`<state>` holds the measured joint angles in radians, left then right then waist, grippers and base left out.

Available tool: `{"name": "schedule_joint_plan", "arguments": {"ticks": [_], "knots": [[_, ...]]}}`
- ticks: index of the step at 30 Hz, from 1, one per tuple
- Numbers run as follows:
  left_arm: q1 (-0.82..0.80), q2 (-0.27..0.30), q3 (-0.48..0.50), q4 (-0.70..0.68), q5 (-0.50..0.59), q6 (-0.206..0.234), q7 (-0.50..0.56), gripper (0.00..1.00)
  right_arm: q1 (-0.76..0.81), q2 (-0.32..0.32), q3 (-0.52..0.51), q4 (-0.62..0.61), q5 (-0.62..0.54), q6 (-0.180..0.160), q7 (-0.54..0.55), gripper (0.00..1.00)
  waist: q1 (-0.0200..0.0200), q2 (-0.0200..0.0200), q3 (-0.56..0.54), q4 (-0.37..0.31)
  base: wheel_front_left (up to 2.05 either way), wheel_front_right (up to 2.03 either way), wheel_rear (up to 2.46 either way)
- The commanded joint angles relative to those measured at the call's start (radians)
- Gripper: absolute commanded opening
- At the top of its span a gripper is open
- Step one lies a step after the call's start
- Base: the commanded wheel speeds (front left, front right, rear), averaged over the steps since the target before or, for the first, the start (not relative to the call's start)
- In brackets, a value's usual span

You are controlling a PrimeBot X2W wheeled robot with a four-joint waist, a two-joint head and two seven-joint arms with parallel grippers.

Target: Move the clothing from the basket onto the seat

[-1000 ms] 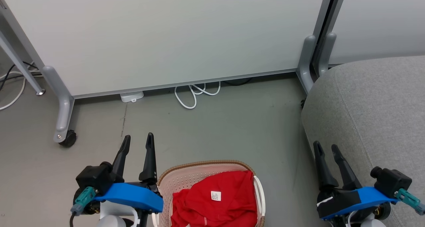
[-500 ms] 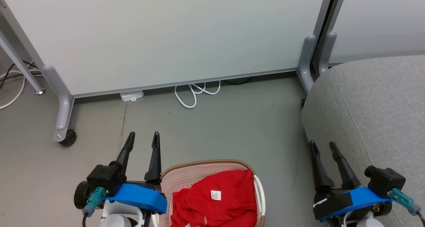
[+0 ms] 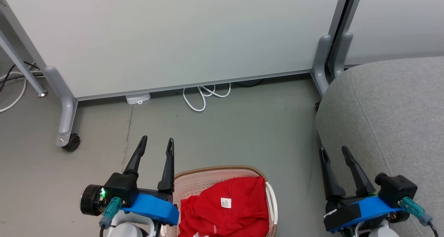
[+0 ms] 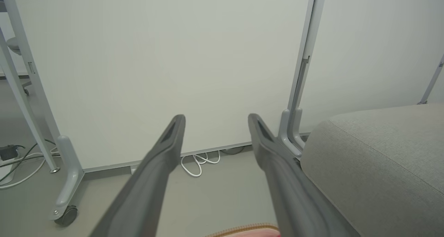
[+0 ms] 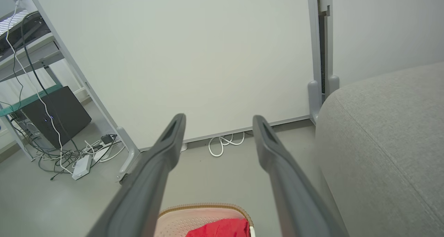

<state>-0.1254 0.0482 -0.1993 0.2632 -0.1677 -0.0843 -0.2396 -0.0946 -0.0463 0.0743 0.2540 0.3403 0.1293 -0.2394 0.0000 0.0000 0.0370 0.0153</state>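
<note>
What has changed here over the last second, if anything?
The left gripper has slid inward, toward the basket. The right gripper, beside the seat, has edged inward a little too. Both sets of jaws stay open and empty. The clothing lies untouched in the basket.

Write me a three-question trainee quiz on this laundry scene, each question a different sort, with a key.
1. True or false: the clothing lies inside the basket.
2. The seat stands on which side of the basket? A) the robot's left B) the robot's right C) underneath it
3. Fill in: the jaws of the left gripper and right gripper stand ____, holding nothing.
Key: 1 true; 2 B; 3 open.
</note>
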Motion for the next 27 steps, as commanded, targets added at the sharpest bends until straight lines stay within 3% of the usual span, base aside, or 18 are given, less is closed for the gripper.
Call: {"name": "schedule_joint_plan", "arguments": {"ticks": [1, 13, 27], "knots": [[-0.014, 0.003, -0.002, 0.002, 0.021, 0.0, -0.007, 1.0, -0.01, -0.007, 0.003, 0.001, -0.021, 0.002, -0.007, 1.0, 0.0, 0.0, 0.0, 0.0, 0.0, 0.0, 0.0], [-0.018, 0.003, -0.016, 0.026, 0.079, 0.007, -0.028, 1.0, -0.01, -0.007, 0.013, 0.007, -0.096, 0.002, -0.029, 1.0, 0.0, 0.0, 0.003, 0.004, 0.0, 0.0, 0.0], [-0.019, 0.003, -0.014, 0.038, 0.066, 0.006, -0.027, 1.0, -0.012, -0.007, 0.016, 0.012, -0.09, 0.002, -0.028, 1.0, 0.0, 0.0, 0.006, 0.004, 0.0, 0.0, 0.0]]}}
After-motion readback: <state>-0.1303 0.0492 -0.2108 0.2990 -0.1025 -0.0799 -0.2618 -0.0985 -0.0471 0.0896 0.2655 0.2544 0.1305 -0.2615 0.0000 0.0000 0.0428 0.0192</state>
